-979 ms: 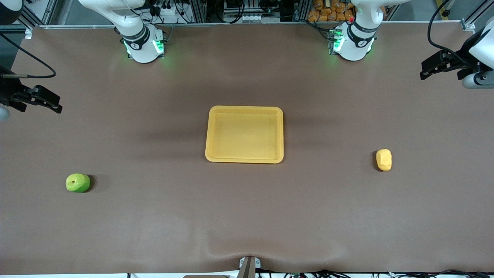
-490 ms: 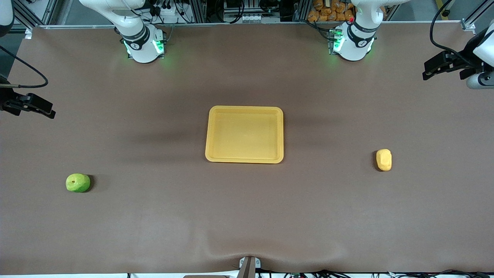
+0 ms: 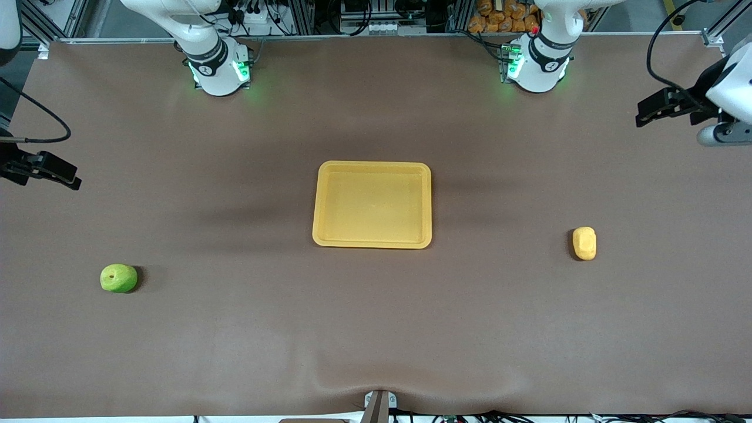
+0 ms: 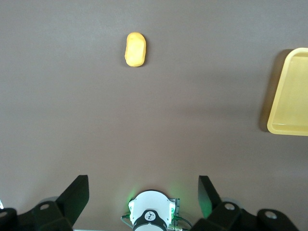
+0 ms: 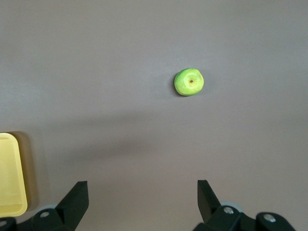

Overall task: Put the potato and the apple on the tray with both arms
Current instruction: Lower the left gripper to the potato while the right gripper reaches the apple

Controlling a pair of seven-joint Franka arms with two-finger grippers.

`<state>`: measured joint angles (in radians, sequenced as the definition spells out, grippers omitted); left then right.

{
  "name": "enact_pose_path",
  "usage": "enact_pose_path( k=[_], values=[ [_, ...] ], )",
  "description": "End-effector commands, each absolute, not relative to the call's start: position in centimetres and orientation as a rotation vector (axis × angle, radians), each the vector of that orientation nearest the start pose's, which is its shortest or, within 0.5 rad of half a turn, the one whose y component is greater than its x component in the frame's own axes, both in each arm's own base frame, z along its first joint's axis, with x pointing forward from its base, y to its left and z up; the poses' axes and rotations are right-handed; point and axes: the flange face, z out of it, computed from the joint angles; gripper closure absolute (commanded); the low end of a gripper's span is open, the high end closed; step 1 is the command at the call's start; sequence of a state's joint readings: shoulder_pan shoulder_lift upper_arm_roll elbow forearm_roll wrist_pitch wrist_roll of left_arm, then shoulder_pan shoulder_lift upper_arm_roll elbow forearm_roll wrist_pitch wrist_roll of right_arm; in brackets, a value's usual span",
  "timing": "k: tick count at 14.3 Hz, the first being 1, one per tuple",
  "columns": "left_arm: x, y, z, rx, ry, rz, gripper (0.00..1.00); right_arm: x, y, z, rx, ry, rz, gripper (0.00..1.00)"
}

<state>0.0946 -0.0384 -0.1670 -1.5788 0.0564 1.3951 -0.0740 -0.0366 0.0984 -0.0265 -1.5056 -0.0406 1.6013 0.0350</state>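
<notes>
The yellow-orange tray (image 3: 373, 166) lies empty at the table's middle. The green apple (image 3: 118, 278) lies toward the right arm's end, nearer the front camera than the tray. The yellow potato (image 3: 584, 242) lies toward the left arm's end. My right gripper (image 3: 56, 172) is open and empty, up over the bare table at its end, apart from the apple (image 5: 189, 81). My left gripper (image 3: 653, 109) is open and empty, up over the table at its end, apart from the potato (image 4: 135, 49). Each wrist view shows an edge of the tray (image 4: 288, 129) (image 5: 13, 210).
The two arm bases (image 3: 218, 67) (image 3: 536, 64) with green lights stand along the table's back edge. A metal bracket (image 3: 378, 404) sits at the front edge. The left arm's base (image 4: 150, 215) shows between the left gripper's open jaws.
My right gripper has moved lower in the front view and toward the table's end. My left gripper has shifted slightly. Apple, potato and tray have not moved.
</notes>
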Motion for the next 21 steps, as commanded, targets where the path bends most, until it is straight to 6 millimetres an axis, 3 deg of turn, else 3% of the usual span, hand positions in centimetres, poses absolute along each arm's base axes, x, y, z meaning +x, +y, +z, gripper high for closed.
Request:
enact_pose_path(
  k=[1,4,6,12,18,21],
  values=[
    [52.7,-3.1,60.0,-3.063,-0.034,0.219,0.00,60.2,-4.9,58.4,-3.165,0.160,0.028,0.00],
    [53.1,-3.0,56.5,-3.055,-0.028,0.218,0.00,61.2,-4.9,57.2,-3.170,0.159,0.016,0.00],
    [53.5,-2.9,53.7,-3.055,-0.021,0.180,0.00,62.8,-5.1,54.0,-3.172,0.159,0.050,0.00],
    [56.6,0.0,43.5,-3.038,-0.023,0.003,0.00,64.2,-6.2,52.5,-3.182,0.171,-0.015,0.00],
    [60.3,2.3,35.0,-3.079,-0.027,-0.120,0.00,66.3,-7.7,46.5,-3.178,0.195,0.040,0.00],
    [60.8,3.2,30.7,-3.039,0.053,-0.173,0.00,67.2,-8.2,43.7,-3.177,0.202,0.057,0.00]
  ],
)
